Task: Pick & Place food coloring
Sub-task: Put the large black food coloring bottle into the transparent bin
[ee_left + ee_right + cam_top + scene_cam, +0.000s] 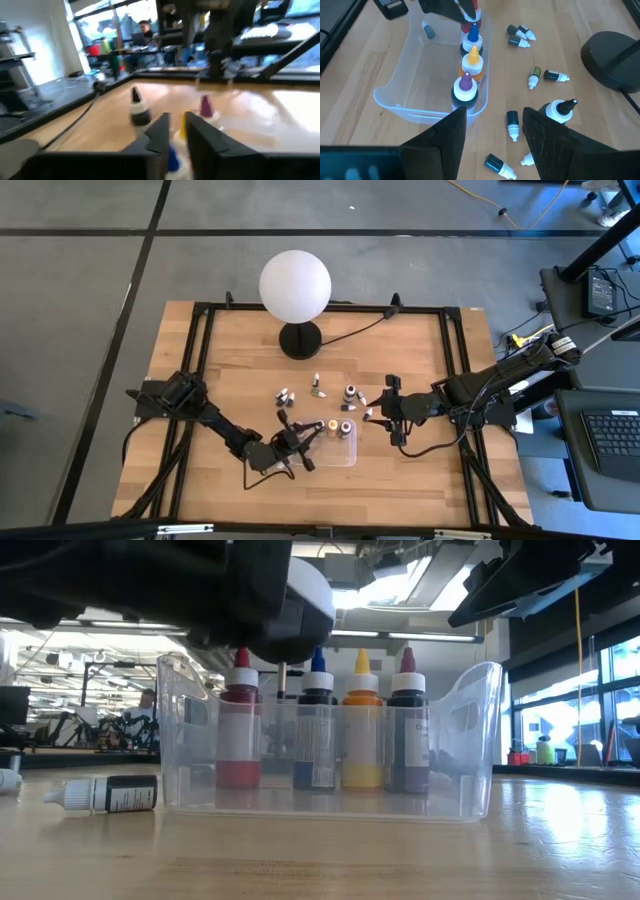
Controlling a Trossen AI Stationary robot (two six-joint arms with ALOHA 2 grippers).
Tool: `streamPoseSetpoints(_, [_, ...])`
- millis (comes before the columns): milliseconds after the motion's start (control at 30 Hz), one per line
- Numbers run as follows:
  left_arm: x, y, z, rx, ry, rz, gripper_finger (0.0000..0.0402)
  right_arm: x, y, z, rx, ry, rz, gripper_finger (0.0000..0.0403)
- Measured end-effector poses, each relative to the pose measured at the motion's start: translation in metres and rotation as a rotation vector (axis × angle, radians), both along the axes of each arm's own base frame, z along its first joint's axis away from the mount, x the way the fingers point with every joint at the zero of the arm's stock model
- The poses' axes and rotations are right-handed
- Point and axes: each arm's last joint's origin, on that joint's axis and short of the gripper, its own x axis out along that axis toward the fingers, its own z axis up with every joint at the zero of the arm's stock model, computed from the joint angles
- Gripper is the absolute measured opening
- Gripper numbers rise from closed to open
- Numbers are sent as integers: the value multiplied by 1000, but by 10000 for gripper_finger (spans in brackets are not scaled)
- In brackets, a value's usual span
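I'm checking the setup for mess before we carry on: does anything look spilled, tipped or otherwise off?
No spill shows. Four bottles stand upright in a row in the clear tray. Outside it, several food coloring bottles lie on their sides, scattered on the table, with one black-capped bottle among them.

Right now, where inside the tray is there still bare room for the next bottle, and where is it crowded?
The clear tray holds four upright bottles in a row along one long wall; the strip along the opposite wall is bare. The left tool hangs over the red-bottle end. Outside, loose bottles crowd the table between the tray and lamp; the right tool waits above them, open.
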Motion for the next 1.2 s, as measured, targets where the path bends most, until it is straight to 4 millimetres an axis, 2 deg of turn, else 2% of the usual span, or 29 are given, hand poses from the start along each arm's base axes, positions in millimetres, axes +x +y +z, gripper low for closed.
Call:
streamPoseSetpoints(200, [-4, 1, 22, -28, -126, 34, 53, 1, 0, 1, -82, -10, 69, 197])
streamPoseSetpoints(467, [-23, 0, 71, 47, -81, 143, 53, 1, 1, 2, -110, -20, 92, 197])
streamPoseSetpoints(667, [-32, 8, 96, 69, -84, 131, 53, 10, -11, 8, -54, -93, -1, 197])
streamPoseSetpoints(833, [-23, 18, 100, 101, -62, -84, 56, 16, -36, 7, -59, -83, -71, 197])
streamPoseSetpoints(1033, [-15, 46, 98, -12, 125, -475, 52, 20, -62, 7, 21, -59, 8, 197])
streamPoseSetpoints(1200, [-28, 67, 112, -55, 229, -537, 56, 23, -74, 4, -25, -48, -10, 197])
